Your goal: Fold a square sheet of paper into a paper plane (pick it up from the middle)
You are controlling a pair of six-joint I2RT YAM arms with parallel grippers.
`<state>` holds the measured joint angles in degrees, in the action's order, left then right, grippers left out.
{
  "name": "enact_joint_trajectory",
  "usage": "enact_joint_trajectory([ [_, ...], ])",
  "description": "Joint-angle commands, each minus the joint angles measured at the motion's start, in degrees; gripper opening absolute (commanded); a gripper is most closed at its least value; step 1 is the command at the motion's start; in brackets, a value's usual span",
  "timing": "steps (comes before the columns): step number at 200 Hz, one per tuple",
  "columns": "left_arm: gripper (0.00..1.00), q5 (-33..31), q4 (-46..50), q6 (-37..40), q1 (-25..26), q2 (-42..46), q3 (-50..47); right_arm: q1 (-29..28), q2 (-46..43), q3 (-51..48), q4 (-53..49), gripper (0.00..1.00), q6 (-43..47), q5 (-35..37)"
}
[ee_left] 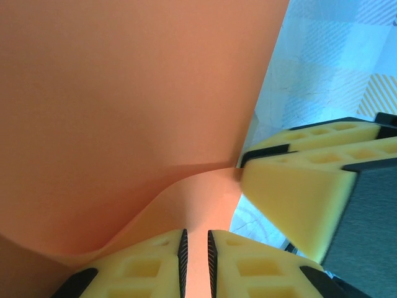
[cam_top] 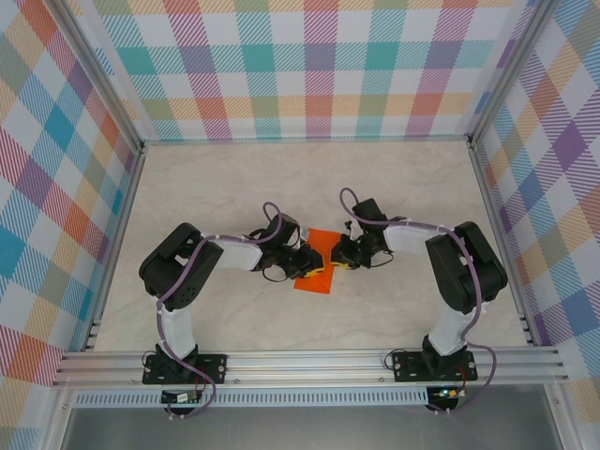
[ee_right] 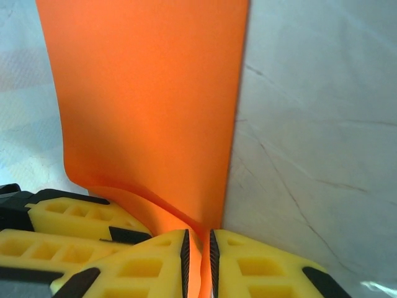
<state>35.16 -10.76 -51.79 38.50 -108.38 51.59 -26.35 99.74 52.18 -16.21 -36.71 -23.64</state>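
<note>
You have the square sheet of paper (cam_top: 314,281) at the middle of the counter (cam_top: 234,178), between the pads of both claws but not yet pinched. The left claw (ee_left: 196,239) is at the raised part near the sheet's middle and the right claw (ee_right: 198,239) is right beside it. Each claw is narrowed to a slit with only the orange paper between its pads. Treat the sheet as feather-light, limp and easily creased: it already bows in a soft curve at the two claws. Any uneven pull will likely buckle or tear it rather than move it cleanly. The pads look grippy enough, so slipping is the lesser worry. Hold near an edge or corner, and keep the pinch shallow so the fold line stays free. The two claws sit just beside each other, and the right one's yellow finger shows at 3 o'clock in the left wrist view, so each is the other's main obstacle. The plaid walls (cam_top: 309,66) at 12, 9 and 3 o'clock stand well apart.
</note>
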Motion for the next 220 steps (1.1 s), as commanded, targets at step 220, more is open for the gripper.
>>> enact_joint_trajectory([
  [220, 0.11, -4.4, 12.3, 10.2, -0.2, 1.5, 5.6, -2.7, 7.9, 3.0, -8.6, 0.0, 9.4, 6.2],
])
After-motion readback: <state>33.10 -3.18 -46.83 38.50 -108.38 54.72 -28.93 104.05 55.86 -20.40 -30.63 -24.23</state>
